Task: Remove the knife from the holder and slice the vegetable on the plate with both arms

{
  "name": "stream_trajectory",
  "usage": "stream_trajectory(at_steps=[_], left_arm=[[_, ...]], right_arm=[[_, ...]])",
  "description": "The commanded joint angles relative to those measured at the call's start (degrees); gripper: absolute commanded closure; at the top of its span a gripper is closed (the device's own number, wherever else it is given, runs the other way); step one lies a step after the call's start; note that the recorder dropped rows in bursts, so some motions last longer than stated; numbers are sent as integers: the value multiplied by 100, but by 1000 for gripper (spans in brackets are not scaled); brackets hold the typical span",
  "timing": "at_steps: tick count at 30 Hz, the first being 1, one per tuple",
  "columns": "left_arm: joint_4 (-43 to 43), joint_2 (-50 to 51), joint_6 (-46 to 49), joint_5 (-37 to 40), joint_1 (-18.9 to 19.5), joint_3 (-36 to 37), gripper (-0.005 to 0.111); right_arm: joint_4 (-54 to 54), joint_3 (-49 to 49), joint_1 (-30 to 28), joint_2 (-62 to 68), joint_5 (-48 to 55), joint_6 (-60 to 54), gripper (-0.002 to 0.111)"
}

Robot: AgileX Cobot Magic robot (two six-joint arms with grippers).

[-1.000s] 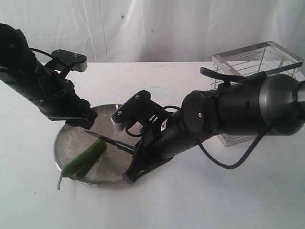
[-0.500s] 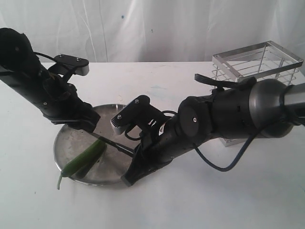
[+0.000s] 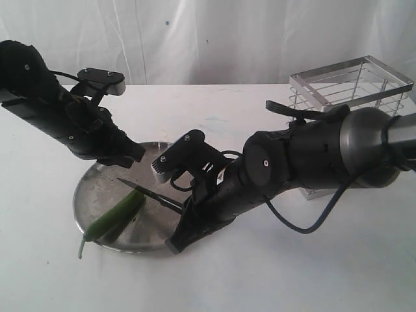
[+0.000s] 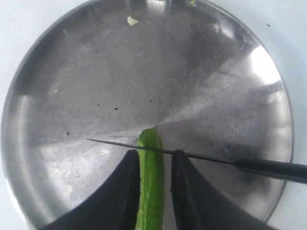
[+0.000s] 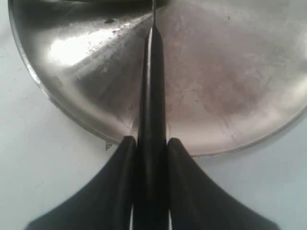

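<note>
Left gripper (image 4: pixel 156 155): you have its two black fingers (image 4: pixel 125 187) standing a little apart, clamped on nothing. In its own wrist view they flank the vegetable (image 4: pixel 150 187), one on either side. The exterior view shows this gripper (image 3: pixel 133 157) over the plate (image 3: pixel 81 195) and apart from the vegetable.

Right gripper (image 5: pixel 152 143): its fingers (image 5: pixel 123 172) are closed tight on the black handle of the knife (image 5: pixel 152 96). You are holding it low over the plate's edge, with the blade reaching inward over the plate (image 5: pixel 230 72).

Knife (image 4: pixel 196 156): slim; dark pointed blade; black handle. The blade lies across the vegetable just short of its blunt end. Whether the edge has bitten in, you cannot tell.

Vegetable (image 3: pixel 116 216):
- Form: slender and cucumber-like, finger-thick.
- Colour: dark glossy green with a rounded blunt end; a thin pale stem at the other end.
- Position: lying flat on the plate, slantwise; the blunt end points toward the plate's middle and the stem reaches past the rim.
- Condition: whole as far as you can see.

Plate (image 4: pixel 96 72): round, shallow, dull grey steel with a raised rim. It is scuffed and carries a few pale specks, and it rests on the white table (image 3: pixel 292 273).

Holder (image 3: pixel 313 89): silver wire basket with a flat rim. It stands upright on the table behind the right arm, well apart from the plate.
</note>
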Motion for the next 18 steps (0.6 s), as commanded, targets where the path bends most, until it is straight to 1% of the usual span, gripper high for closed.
stream_trajectory(at_steps=[1,3,6,18], left_arm=[[-603,255,569,16,-26,45,77],[-878,390,793,-58,-26,45,72],[-1042,510,857,-186,-26,45,68],[-1119,620,1089,-212,-26,45,68]], right_arm=[[17,-27,-2,6,24,38,108],[17,-27,-2,6,35,38,108],[17,-27,-2,6,57,38,108],[17,-27,-2,6,89,38,108]])
